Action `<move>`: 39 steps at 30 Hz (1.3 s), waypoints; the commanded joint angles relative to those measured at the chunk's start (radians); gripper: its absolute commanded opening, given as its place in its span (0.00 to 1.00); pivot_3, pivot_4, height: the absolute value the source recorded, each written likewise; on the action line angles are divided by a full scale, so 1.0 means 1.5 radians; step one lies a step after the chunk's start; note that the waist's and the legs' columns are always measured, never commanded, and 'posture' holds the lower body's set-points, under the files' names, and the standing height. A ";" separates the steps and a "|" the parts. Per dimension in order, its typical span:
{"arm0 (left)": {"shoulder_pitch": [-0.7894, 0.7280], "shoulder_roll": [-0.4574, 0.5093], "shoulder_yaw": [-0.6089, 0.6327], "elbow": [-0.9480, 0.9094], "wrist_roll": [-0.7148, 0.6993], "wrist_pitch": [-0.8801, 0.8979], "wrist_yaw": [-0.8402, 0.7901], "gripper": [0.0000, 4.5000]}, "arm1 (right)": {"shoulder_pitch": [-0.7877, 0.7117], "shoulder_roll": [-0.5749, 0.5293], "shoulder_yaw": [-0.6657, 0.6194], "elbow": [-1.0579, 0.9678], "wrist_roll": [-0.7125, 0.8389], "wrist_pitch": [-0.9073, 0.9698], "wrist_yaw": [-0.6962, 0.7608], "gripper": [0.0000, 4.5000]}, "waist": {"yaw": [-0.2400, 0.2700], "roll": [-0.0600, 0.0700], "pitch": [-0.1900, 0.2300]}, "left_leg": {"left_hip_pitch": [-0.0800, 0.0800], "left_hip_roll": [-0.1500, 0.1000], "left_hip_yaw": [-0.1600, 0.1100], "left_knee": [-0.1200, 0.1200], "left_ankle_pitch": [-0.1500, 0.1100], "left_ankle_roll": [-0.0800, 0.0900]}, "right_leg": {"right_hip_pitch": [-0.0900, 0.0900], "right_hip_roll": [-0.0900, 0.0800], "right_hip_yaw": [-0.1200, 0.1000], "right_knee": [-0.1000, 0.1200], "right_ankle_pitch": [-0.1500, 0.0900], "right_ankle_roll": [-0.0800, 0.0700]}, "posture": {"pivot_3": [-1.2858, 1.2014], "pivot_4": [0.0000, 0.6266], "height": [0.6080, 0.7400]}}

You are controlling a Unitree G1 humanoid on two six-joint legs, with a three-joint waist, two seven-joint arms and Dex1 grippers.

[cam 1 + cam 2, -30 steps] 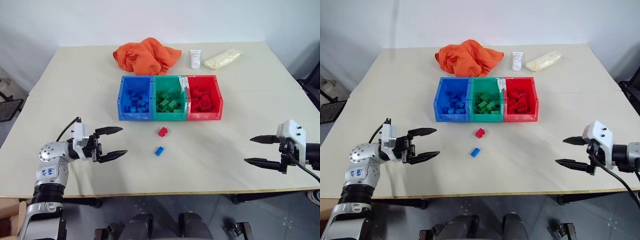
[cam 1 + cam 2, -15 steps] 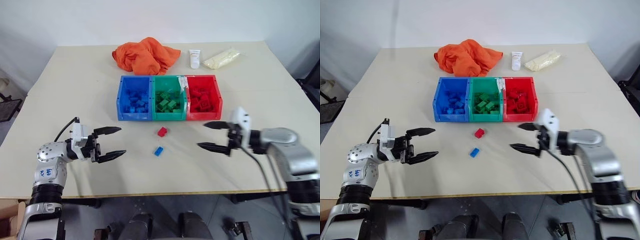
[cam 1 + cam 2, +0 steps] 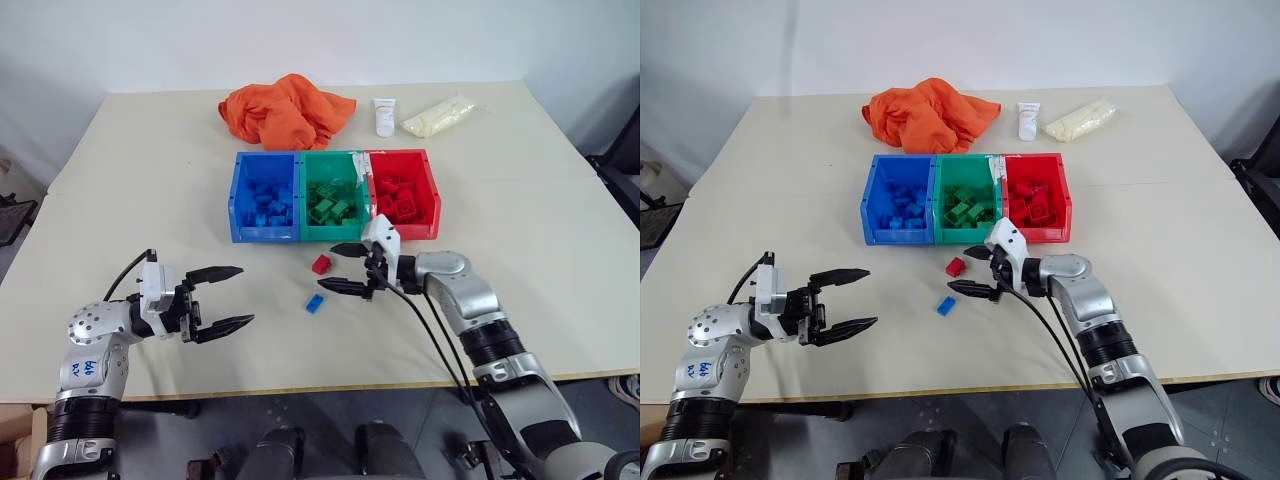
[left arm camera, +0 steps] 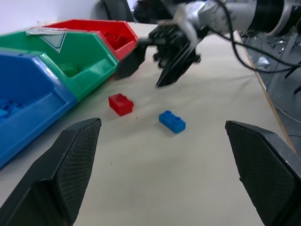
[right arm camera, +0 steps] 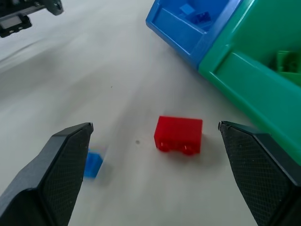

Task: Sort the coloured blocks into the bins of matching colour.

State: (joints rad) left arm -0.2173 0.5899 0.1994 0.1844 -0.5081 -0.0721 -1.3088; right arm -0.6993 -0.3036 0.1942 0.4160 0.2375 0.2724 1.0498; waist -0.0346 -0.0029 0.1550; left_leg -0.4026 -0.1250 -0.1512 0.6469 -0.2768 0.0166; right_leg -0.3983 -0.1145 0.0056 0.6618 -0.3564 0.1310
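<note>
A wide, pale beige table (image 3: 520, 250) is carrying everything in the scene. Toward its far edge, a crumpled orange cloth (image 3: 285, 110) is lying in a heap, with a small white squeeze tube (image 3: 384, 117) standing just beside it and a clear plastic bag of pale yellowish material (image 3: 438, 115) lying next to the tube.

In the middle of the table, three joined rectangular plastic bins are sitting in a row with their sloped fronts facing the robot: the blue bin (image 3: 237, 195) on the left, the green bin (image 3: 336, 226) in the middle and the red bin (image 3: 432, 195) on the right. Each one is holding a heap of small studded bricks of its own colour.

The right gripper (image 3: 348, 268) is reaching in over the table just in front of the green and red bins, pointing toward the robot's left, and its two black fingers are standing wide apart with nothing between them. The left gripper (image 3: 227, 299) is hovering near the table's front-left part, well apart from the bins, and its jaws are likewise spread wide and gripping nothing.

Two loose pieces are lying on the bare table in front of the green bin. The small red studded plastic brick (image 3: 321, 264) is sitting just beside the right gripper's fingertips, not touching them. The small blue studded plastic brick (image 3: 315, 302) is lying nearer the robot, close to the red one but apart from it.
</note>
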 commanded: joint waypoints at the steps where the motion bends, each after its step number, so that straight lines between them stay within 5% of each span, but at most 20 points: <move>1: 0.011 0.011 0.022 -0.030 -0.018 0.001 0.007 1.00 | -0.030 0.024 0.002 0.037 -0.018 -0.037 -0.014 0.99 | -0.001 0.000 0.000 | 0.000 0.000 0.000 0.000 0.000 0.000 | 0.000 0.000 0.000 0.000 0.000 0.000 | 0.52 0.24 1.00; 7: 0.018 0.008 0.023 -0.044 -0.017 0.006 0.015 1.00 | -0.046 0.055 0.012 0.090 -0.061 -0.072 -0.044 0.95 | -0.003 0.000 0.000 | 0.000 0.000 0.000 0.000 0.000 0.000 | 0.000 0.000 0.000 0.000 0.000 0.000 | 0.52 0.24 1.00; 17: 0.009 0.005 0.017 -0.041 -0.017 0.006 0.016 1.00 | -0.045 0.054 0.009 0.088 -0.093 -0.093 -0.074 0.34 | -0.007 0.000 0.000 | 0.000 0.000 -0.001 0.000 0.000 0.000 | 0.000 0.000 0.000 0.001 0.000 0.000 | 0.52 0.24 1.00; 30: -0.018 0.001 0.010 -0.006 -0.011 0.001 0.002 1.00 | 0.017 -0.109 -0.106 -0.293 0.055 0.138 -0.036 0.34 | -0.004 0.000 0.000 | 0.000 0.000 -0.001 0.000 0.000 0.000 | 0.000 0.000 0.000 -0.001 0.000 0.000 | 0.52 0.24 1.00; 35: -0.042 -0.009 -0.002 0.021 -0.004 -0.007 -0.002 1.00 | -0.070 -0.143 -0.164 -0.157 0.020 0.085 -0.112 0.34 | -0.001 0.000 0.000 | 0.000 0.000 0.001 0.000 0.000 0.000 | 0.000 0.000 0.001 -0.001 0.000 0.000 | 0.52 0.24 1.00; 39: -0.076 -0.021 -0.016 0.053 0.004 -0.017 -0.010 1.00 | -0.163 -0.132 -0.163 0.023 -0.011 0.015 -0.137 0.64 | 0.000 0.000 0.000 | 0.000 0.000 0.001 0.000 0.000 0.000 | 0.000 0.000 0.000 -0.001 0.000 0.000 | 0.52 0.24 1.00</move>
State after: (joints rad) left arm -0.3092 0.5605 0.1759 0.2567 -0.5036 -0.0779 -1.3136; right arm -0.9131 -0.5062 -0.0428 0.3776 0.2360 0.3535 0.8548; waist -0.0342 -0.0027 0.1550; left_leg -0.4027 -0.1251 -0.1501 0.6464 -0.2769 0.0163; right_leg -0.3987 -0.1147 0.0061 0.6608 -0.3564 0.1311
